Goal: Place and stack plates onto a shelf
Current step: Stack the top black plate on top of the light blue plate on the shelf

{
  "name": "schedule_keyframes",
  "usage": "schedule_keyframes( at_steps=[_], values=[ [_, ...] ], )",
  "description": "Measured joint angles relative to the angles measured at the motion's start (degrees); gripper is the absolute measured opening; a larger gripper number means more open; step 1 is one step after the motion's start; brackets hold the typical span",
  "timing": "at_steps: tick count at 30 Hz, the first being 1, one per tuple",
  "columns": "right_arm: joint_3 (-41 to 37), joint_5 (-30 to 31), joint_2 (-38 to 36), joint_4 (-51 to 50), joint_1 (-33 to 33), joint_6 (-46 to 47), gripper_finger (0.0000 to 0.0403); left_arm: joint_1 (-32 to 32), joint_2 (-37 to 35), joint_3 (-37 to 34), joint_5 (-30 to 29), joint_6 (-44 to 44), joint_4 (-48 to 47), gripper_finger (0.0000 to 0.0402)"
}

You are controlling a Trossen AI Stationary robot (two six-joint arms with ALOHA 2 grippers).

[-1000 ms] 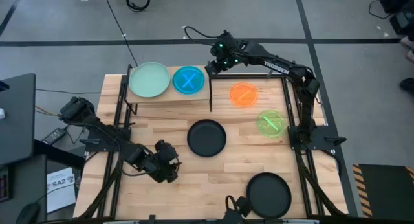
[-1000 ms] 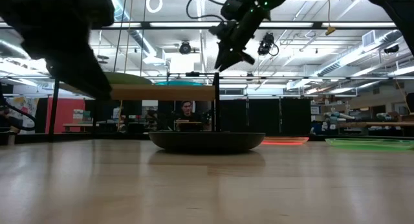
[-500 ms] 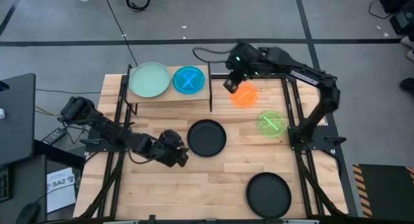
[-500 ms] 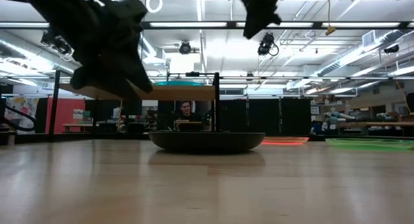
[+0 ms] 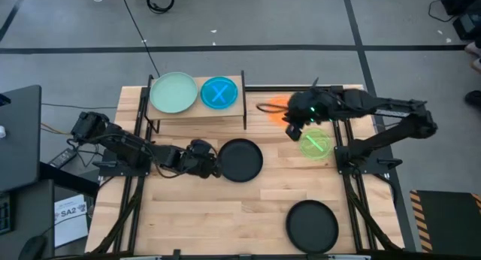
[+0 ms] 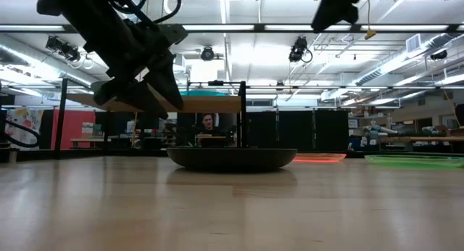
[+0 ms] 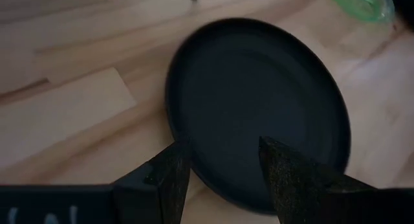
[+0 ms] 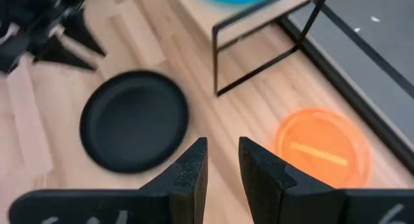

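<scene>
On the shelf (image 5: 197,110) at the far left rest a mint plate (image 5: 174,92) and a blue plate (image 5: 219,92). A black plate (image 5: 240,160) lies flat on the table's middle. My left gripper (image 7: 223,179) hangs open just left of it, above the table, its fingers over the plate's left rim without touching. An orange plate (image 8: 321,149) and a green plate (image 5: 316,143) lie at the right. My right gripper (image 8: 223,166) hangs open and empty high above the table near the orange one.
A second black plate (image 5: 312,225) lies near the front right. The shelf's black legs (image 8: 217,62) stand just beyond the middle plate. Bare wood shows at the front left. In the low view a person sits in the room beyond the table.
My left gripper has swung toward the table's right and far side, up to the middle black plate, and has rolled. My right gripper has pulled away from the shelf's right end, toward the table's right and near side, to the orange plate. No plate has moved.
</scene>
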Motion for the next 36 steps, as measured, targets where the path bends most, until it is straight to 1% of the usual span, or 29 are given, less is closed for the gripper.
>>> schedule_keyframes(
  at_steps=[7, 11, 16, 21, 25, 33, 36],
  values=[
    [-10.66, -0.02, -6.68, 4.57, 4.81, 4.36, 0.0095, 2.17, 0.0, 0.0, -0.01, -0.01, -0.02, 0.0189],
    [-14.59, -0.02, -8.07, 7.38, 6.68, 4.4, 0.0094, 2.45, 0.0, 0.0, 0.0, -1.29, -0.31, 0.0189],
    [-17.51, -0.04, -8.13, 10.76, 8.13, 4.38, 0.0095, 2.45, 0.02, 0.0, 0.01, -2.06, -1.44, 0.0189],
    [-18.61, -0.1, -8.08, 12.88, 8.78, 4.23, 0.0094, 2.42, 1.77, 0.0, 0.03, -3.33, -1.96, 0.0189],
    [-18.61, -0.23, -8.02, 12.88, 8.87, 4.22, 0.0094, 2.38, 5.78, 0.0, 0.27, -5.77, -1.12, 0.0189],
    [-18.61, -0.23, -7.99, 13.04, 8.87, 4.2, 0.0094, 2.38, 13.2, 0.0, 0.27, -6.08, 5.89, 0.0189],
    [-18.61, -0.26, -7.99, 13.4, 8.87, 4.2, 0.0094, 2.38, 15.05, 0.0, 0.29, -6.94, 5.98, 0.0189]
  ],
)
